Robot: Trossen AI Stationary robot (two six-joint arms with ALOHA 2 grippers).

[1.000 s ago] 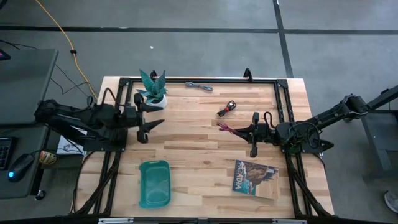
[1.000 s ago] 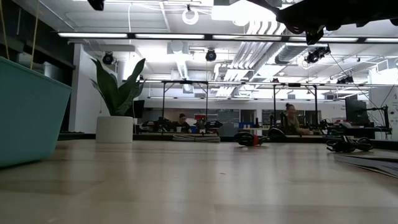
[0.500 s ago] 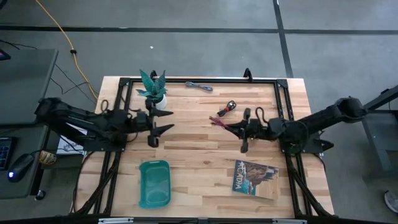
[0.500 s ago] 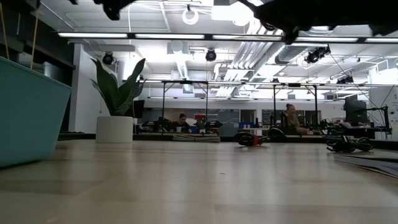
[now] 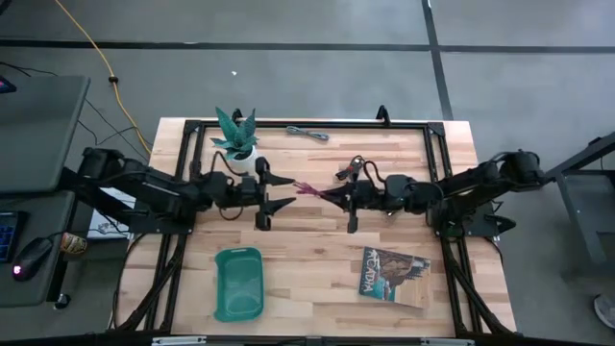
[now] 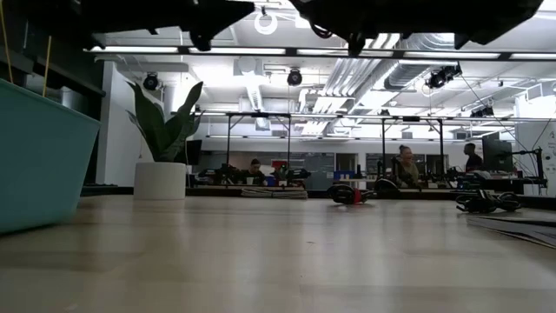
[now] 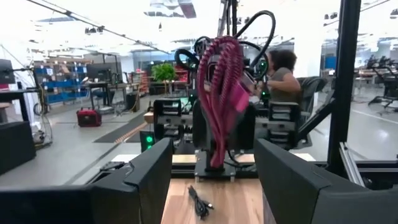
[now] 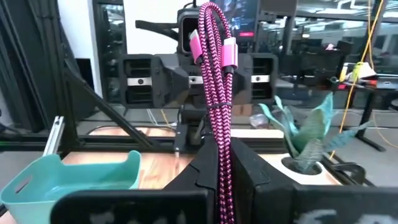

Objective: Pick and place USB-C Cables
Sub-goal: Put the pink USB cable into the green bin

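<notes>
Both arms have closed to frame centre: right gripper [image 5: 332,194] pinches the maroon cable [image 5: 309,189] aloft, left gripper [image 5: 279,191] wide just beside it, likely a handover toward the teal tray [image 5: 238,284].

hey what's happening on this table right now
The right gripper is shut on the maroon-purple cable and holds it up above the middle of the table. The left gripper faces it with its fingers open, close to the cable's free end but not on it, which looks like a handover being set up. The teal tray sits at the near edge with nothing visible in it. The grey cable and the black and red cable lie on the far side.
</notes>
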